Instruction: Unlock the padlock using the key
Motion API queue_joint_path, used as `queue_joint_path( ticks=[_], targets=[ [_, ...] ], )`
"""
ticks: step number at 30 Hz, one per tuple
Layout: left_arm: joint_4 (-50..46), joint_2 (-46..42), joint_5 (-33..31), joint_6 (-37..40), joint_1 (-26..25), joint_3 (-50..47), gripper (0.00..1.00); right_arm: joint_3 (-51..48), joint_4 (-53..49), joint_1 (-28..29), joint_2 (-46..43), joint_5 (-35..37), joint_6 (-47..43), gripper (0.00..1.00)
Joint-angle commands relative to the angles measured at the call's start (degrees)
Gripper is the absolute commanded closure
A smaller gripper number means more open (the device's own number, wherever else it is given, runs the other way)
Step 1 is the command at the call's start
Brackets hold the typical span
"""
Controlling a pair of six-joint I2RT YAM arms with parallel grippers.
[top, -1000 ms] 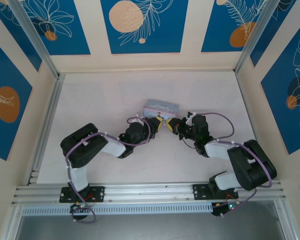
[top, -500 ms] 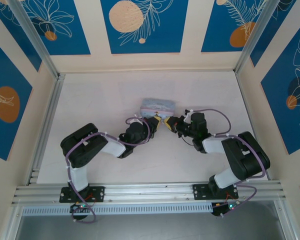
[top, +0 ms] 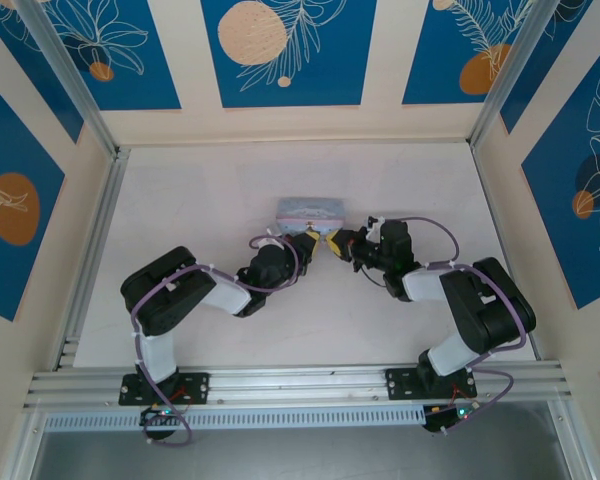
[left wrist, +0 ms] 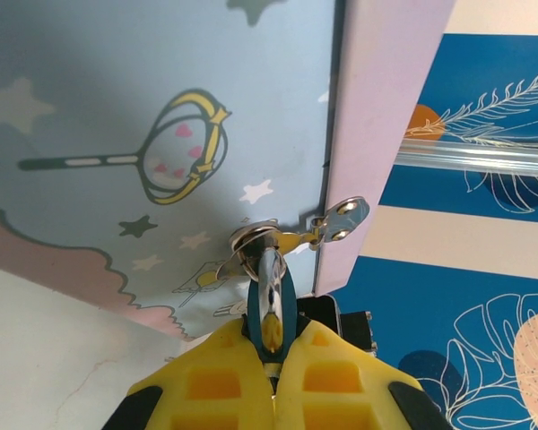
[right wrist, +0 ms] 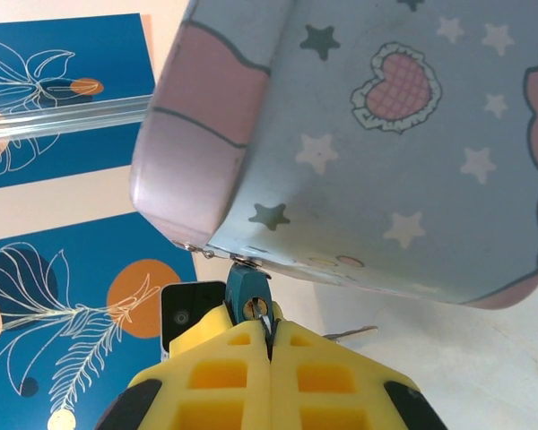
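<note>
Left gripper (left wrist: 271,339) was clamped on the padlock (left wrist: 283,300) right at its fingertips, with the shackle hooked through the tin (left wrist: 143,107) just ahead. Right gripper (right wrist: 269,333) was clenched on the key (right wrist: 263,315), a mere glint at its tips against the lock's base. So thin a grip looked liable to slip on turning, or to wrench the lock and drag the tin. Versus a second earlier, the right arm had folded closer and the tin had slid left.

The pale, off-white flat tabletop (top: 200,200) spreads out before me. About its middle, a little toward the far side, rests a pale blue rectangular tin box (top: 313,208) with pink edges, printed with stars and hearts.
</note>
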Motion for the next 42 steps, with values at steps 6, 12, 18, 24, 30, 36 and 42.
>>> queue_joint_path(
  ticks=[6, 12, 18, 24, 30, 36, 42],
  targets=[
    [5.02, -2.12, 7.68, 0.5, -2.03, 0.57, 1.0, 5.26, -1.81, 0.23, 2.0, -5.25, -7.38, 1.0],
    [3.96, -3.07, 8.0, 0.95, -2.04, 0.78, 1.0, 7.14, -6.99, -0.36, 2.27, -7.95, -14.97, 1.0],
    [4.13, -2.94, 7.67, 0.5, -2.04, 0.92, 1.0, 6.34, -2.2, 0.07, 3.93, -8.93, -11.17, 1.0],
    [3.27, -3.79, 6.73, 0.78, -1.94, 0.25, 1.0, 6.42, -0.97, -0.52, 4.36, -10.69, -8.0, 1.0],
    [2.85, -3.74, 5.8, 1.33, -1.7, -1.4, 1.0, 8.65, -5.75, -0.85, 3.73, -14.95, -10.07, 1.0],
    [2.48, -3.81, 5.85, 2.33, -1.51, -2.01, 1.0, 9.56, -8.83, -1.28, 4.56, -18.18, -12.63, 1.0],
    [1.58, -4.23, 6.49, 3.04, -1.55, -2.24, 1.0, 10.99, -9.63, -2.68, 5.71, -21.31, -13.23, 1.0]
  ],
)
